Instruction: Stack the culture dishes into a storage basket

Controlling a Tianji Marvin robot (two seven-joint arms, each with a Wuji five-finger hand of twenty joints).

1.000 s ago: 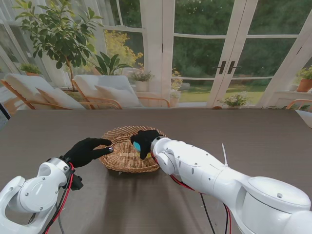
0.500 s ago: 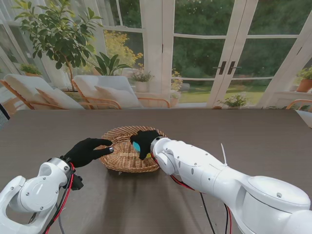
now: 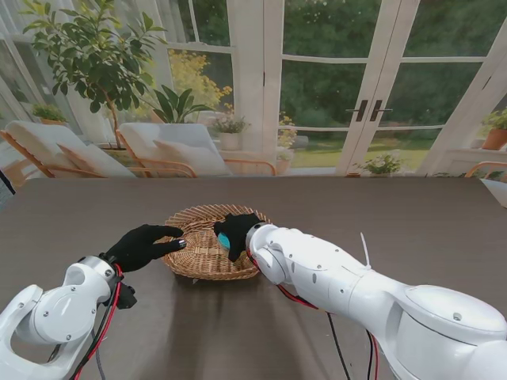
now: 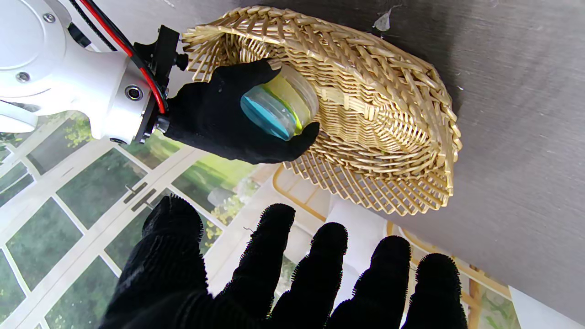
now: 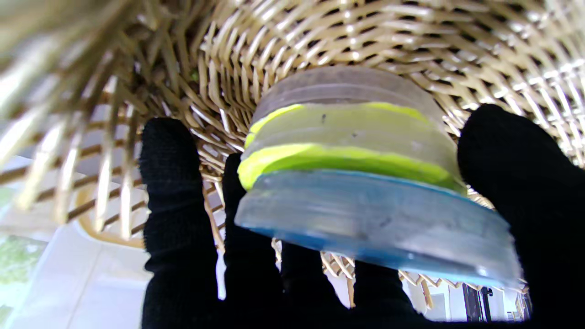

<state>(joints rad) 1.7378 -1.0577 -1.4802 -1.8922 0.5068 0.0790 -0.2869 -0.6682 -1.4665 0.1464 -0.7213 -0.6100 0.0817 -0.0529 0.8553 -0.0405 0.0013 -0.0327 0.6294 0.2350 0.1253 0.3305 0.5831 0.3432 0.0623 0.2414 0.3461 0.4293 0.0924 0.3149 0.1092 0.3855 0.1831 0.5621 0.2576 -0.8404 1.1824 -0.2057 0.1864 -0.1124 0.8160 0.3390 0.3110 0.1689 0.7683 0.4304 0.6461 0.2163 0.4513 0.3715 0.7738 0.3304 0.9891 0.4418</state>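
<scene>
- Culture dishes (image 4: 279, 107), a blue-and-yellow stack, sit centre frame, gripped by the right hand (image 3: 235, 227) inside the basket (image 3: 198, 257).
- Left hand (image 3: 142, 245) rests empty, fingers spread, at the rim.
- Best lower level, then release gently.

Two white robot arms rise from near corners of stand view, each ending in black-gloved five-finger hand. Left hand (image 3: 142, 245) reaches forward and toward centre, palm down, fingers (image 4: 320, 269) spread apart and lightly curved, holding nothing. Right arm bends across from right side, forearm angled toward centre, wrist turned inward. Right hand (image 3: 235, 229) curled closed, thumb on one side and four fingers (image 5: 178, 219) on other, clamping small stack of round dishes (image 5: 361, 183) between them
</scene>
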